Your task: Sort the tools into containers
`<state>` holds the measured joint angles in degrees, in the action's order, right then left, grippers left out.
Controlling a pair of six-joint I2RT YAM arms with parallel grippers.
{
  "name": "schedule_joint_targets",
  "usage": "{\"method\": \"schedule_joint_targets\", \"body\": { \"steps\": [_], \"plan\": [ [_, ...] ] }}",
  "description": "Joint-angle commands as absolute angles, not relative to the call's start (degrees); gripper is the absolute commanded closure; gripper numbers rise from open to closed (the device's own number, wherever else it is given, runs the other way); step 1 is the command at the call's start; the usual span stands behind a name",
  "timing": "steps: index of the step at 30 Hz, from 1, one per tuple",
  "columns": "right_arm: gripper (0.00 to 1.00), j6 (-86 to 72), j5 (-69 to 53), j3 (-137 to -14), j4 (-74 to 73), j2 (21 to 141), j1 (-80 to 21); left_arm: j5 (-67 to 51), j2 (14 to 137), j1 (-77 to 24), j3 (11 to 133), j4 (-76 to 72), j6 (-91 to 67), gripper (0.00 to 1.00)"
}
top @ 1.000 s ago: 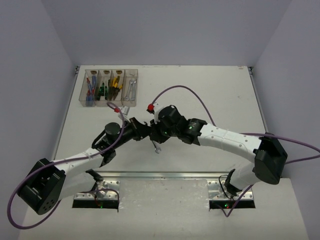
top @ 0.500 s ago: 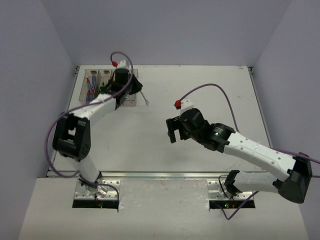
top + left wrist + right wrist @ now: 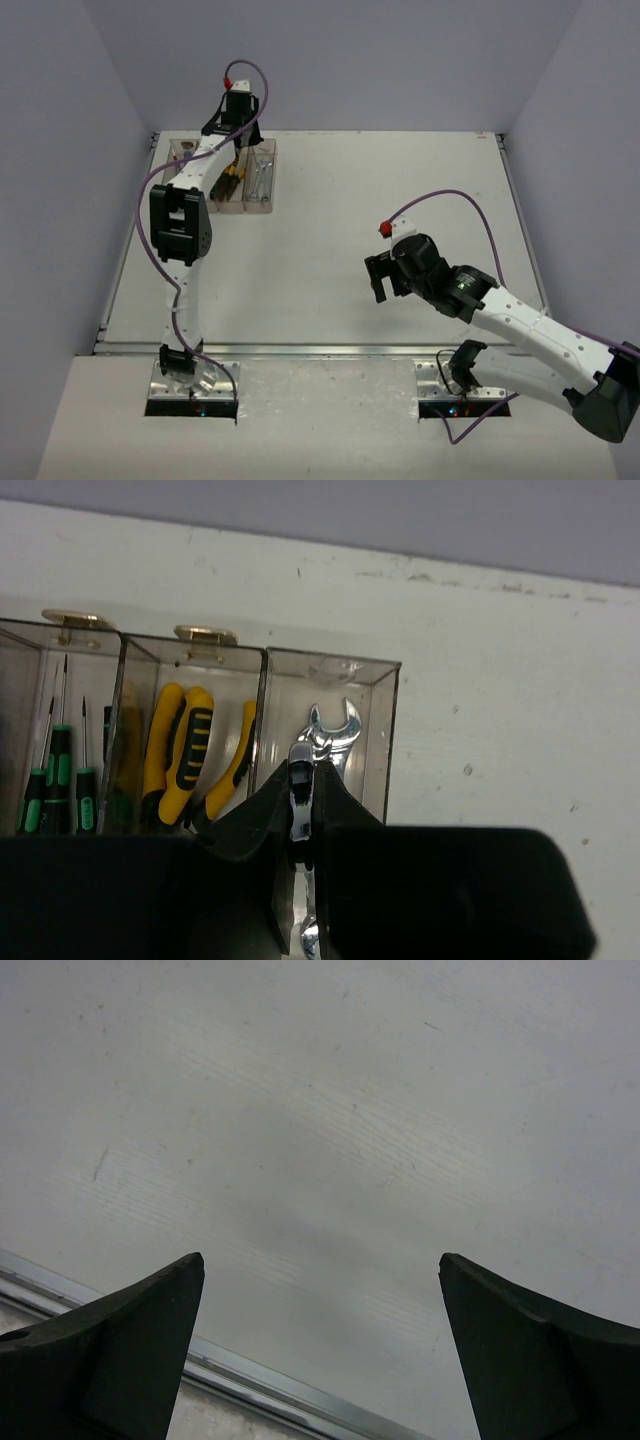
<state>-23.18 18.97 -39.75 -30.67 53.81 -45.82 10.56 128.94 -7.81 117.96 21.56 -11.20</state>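
Silver wrench [image 3: 300, 808], just one, pinched in your left gripper [image 3: 302, 772] at the end bin [image 3: 388, 730]; second wrench [image 3: 335, 730] inside; right gripper [image 3: 320, 1260] gapes, empty.

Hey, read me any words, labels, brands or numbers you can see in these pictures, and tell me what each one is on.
None can be read in any view.
Any print on the green-black screwdrivers or stamp on the silver wrench is too small or blurred to read.
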Motion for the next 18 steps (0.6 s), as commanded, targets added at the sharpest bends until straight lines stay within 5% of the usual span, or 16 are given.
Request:
{"method": "schedule_joint_targets", "body": {
  "steps": [1, 4, 6, 7, 9, 15, 18],
  "plan": [
    [0.01, -21.06, 16.67, -39.81, -28.48, 52.70, -45.44, 11.58, 130.24, -8.35, 121.00, 23.94, -5.52, 1.00],
    [0.01, -20.98, 16.35, -39.70, -28.45, 52.24, -45.44, 11.95, 131.04, -8.38, 120.00, 24.19, -5.74, 0.90],
    [0.01, -21.01, 16.00, -39.55, -28.38, 51.87, -45.35, 11.74, 131.48, -8.35, 120.67, 25.12, -6.19, 0.63],
    [0.01, -21.01, 16.08, -39.46, -28.30, 52.03, -45.35, 11.26, 131.40, -8.35, 121.80, 26.00, -6.67, 0.39],
    [0.01, -20.92, 16.66, -39.65, -28.30, 52.53, -45.42, 9.57, 130.26, -8.35, 124.17, 27.25, -8.45, 0.20],
    [0.01, -21.31, 19.16, -42.38, -29.37, 54.48, -45.35, 8.37, 115.00, -9.23, 129.25, 31.84, -15.08, 0.00],
    [0.01, -23.36, 23.43, -44.62, -30.92, 52.58, -45.35, 9.22, 92.76, -9.32, 111.83, 30.61, -18.95, 0.00]
  ]
}}
